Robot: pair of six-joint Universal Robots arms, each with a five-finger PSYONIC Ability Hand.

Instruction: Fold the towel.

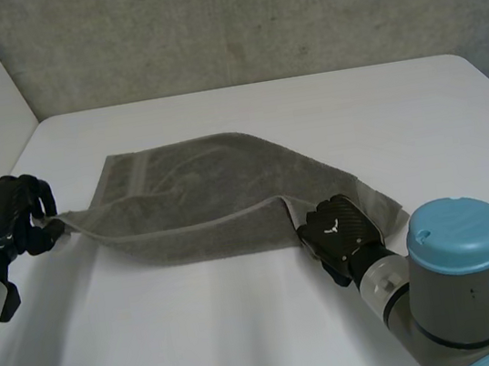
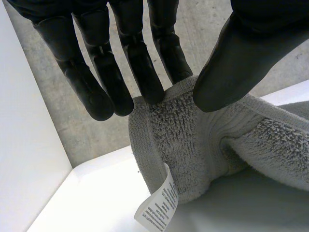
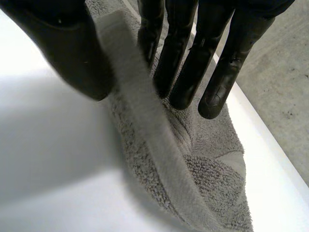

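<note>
Towel [image 1: 201, 199], grey, is lying across the middle of the white counter [image 1: 306, 100], reaching from near its left edge toward its front right. It seems to be doubled over on itself, though the head view is leaving the layers hard to separate.

From the head camera the left hand [image 1: 1, 219] is showing mostly its back at the counter's left edge, with the pinch itself in sight. The left wrist view is making it plain: the fingers [image 2: 145, 77] and thumb [image 2: 231, 72] are pinching the towel's corner and holding it up off the counter. A white care label [image 2: 157, 208] is dangling beneath, its print too small to read.

The right hand [image 1: 339, 229] is sitting at the towel's near edge toward the front right, its back covering its fingers. Its wrist view is showing the thick hem band [image 3: 145, 135] passing between thumb and straight fingers, which are clamping it.
</note>
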